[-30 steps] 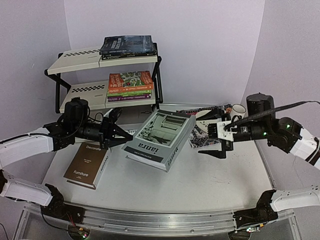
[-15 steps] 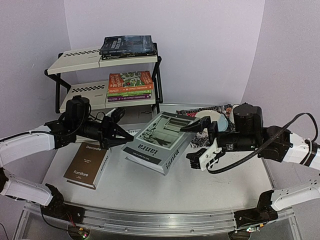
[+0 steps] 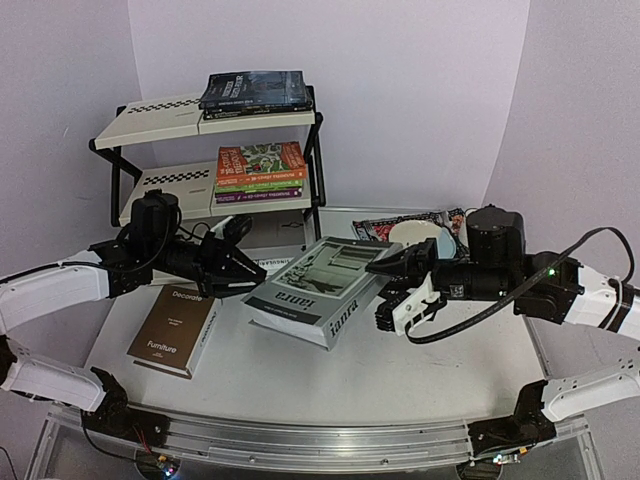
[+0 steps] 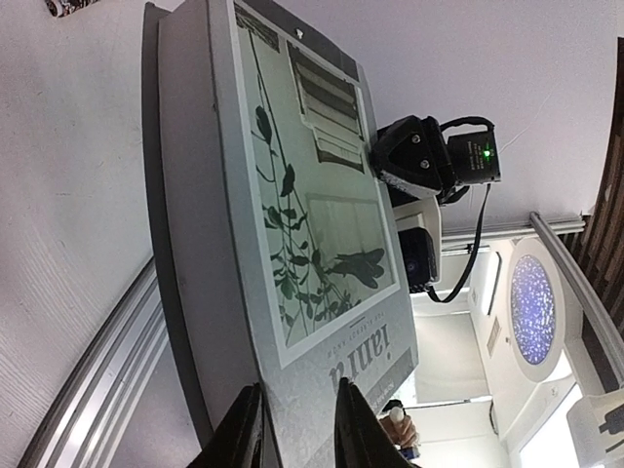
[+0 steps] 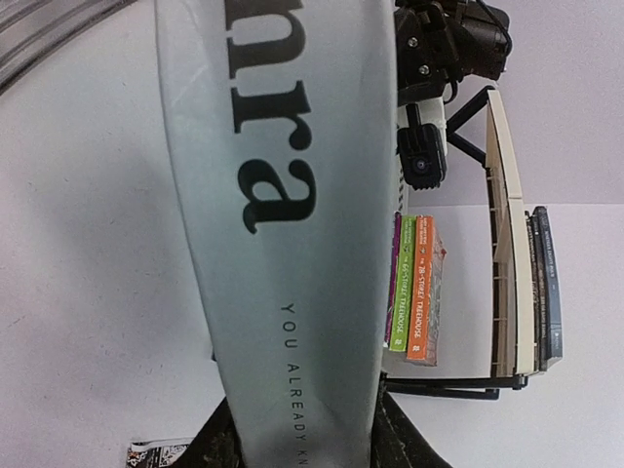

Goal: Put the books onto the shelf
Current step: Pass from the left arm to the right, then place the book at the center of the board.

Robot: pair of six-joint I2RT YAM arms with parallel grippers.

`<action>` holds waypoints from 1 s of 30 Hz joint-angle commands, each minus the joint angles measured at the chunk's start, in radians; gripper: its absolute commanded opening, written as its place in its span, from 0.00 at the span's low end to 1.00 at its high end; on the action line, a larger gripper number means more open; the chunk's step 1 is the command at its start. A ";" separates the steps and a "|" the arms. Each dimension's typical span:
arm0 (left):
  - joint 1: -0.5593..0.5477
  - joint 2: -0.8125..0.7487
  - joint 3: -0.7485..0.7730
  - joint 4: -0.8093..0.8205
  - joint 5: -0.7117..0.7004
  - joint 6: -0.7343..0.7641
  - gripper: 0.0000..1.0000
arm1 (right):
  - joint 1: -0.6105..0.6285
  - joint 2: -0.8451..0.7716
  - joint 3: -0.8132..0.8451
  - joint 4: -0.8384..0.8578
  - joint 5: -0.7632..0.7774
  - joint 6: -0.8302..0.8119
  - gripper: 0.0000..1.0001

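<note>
Grey book (image 3: 320, 275), thick matte slab: right claw (image 3: 380, 292) clamps end; left claw (image 3: 255, 272): cannot tell.

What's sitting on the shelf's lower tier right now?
On the shelf, right half: a stack of paperbacks, orange on top, green and purple spines below. Their covers are hidden under the orange one.

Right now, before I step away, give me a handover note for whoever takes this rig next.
Left claw: fingers straddle the grey book at its left end; grip unclear.
Right claw: shut on the grey book's right end; the book is tilted between the arms.
Done: dark books on the shelf top tier, coloured stack on the lower.
To do: shelve the grey book, then the brown book lying front left on the table.
</note>
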 commanded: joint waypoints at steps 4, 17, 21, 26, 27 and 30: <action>0.012 -0.011 0.048 -0.030 -0.035 0.108 0.57 | 0.006 0.000 0.023 -0.028 -0.007 0.135 0.23; 0.019 -0.075 0.244 -0.571 -0.571 0.575 1.00 | 0.006 0.099 0.120 -0.288 -0.072 0.445 0.22; -0.033 -0.099 0.210 -0.561 -0.684 0.668 0.99 | 0.007 0.182 0.189 -0.395 -0.098 0.513 0.20; -0.258 -0.079 0.200 -0.516 -0.975 0.747 0.97 | 0.007 0.268 0.264 -0.485 -0.136 0.558 0.18; -0.281 -0.077 0.192 -0.492 -0.990 0.755 0.96 | 0.006 0.289 0.294 -0.509 -0.140 0.573 0.18; -0.289 -0.109 0.140 -0.407 -1.017 0.775 0.94 | 0.006 0.350 0.387 -0.599 -0.143 0.635 0.21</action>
